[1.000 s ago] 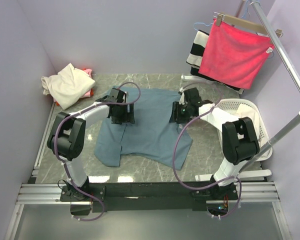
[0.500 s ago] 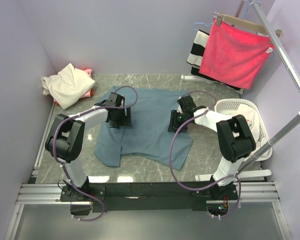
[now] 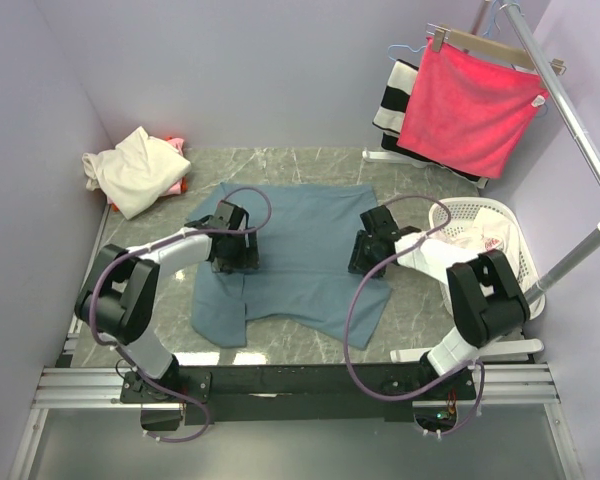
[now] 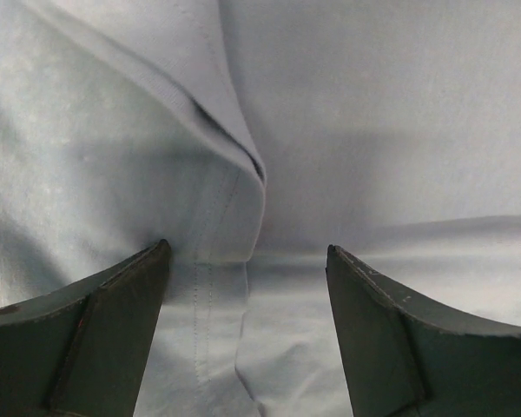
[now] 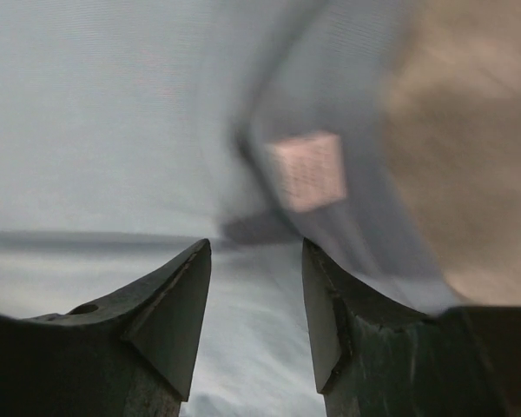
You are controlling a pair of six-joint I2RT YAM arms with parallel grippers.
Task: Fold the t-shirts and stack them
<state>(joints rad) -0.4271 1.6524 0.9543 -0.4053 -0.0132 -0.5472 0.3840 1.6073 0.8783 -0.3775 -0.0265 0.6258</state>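
Top external view showed the blue-grey shirt spread flat in the middle of the marble tabletop, with both arms reaching in over it. The left hand was low on the shirt's left side near a sleeve, and the right hand was low at its right edge. From the left wrist, the left hand was spread wide, its fingers down at the cloth on either side of a raised fold, gripping nothing. From the right wrist, the right hand stood partly open with nothing between its fingers, beside a small label at the shirt's edge; that view was blurred. A cream shirt lay bunched in the far left corner on top of a pink one. A white shirt with red print sat in the white basket to the right. A pink-red towel and a striped cloth hung on the rack behind.
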